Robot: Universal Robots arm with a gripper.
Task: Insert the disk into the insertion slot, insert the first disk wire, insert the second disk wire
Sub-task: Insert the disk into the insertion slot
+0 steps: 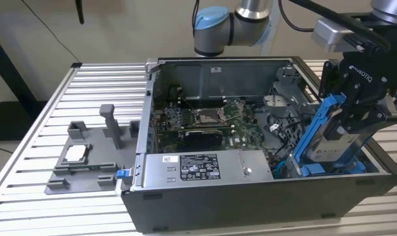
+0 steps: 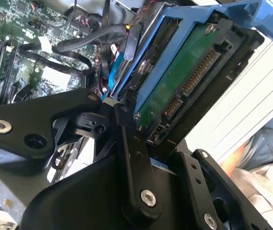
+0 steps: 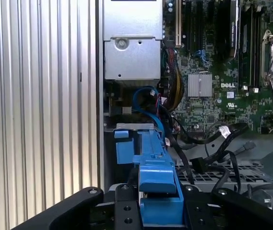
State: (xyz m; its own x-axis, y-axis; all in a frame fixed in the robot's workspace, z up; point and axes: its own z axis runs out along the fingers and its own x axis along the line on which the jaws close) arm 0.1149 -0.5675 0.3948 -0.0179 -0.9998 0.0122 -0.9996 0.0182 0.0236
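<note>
Gripper (image 1: pixel 351 120) clenched on the disk (image 1: pixel 331 143) at the computer case (image 1: pixel 251 201).
The disk, in its blue frame (image 1: pixel 315 130), stands tilted at the case's end on the exterior view's right, its lower edge down inside the case beside the grey power box (image 1: pixel 205 167); its green circuit board (image 2: pixel 184 81) shows in the second wrist view.

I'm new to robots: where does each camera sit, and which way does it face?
Exterior view: off the arm, looking down into the open computer case; arm and jaws show.
First wrist view: at the wrist, looking past the jaws and disk onto the motherboard.
Second wrist view: at the wrist, close on the disk's green underside; jaw links show.
Shared: all show the jaws gripping the disk.
</note>
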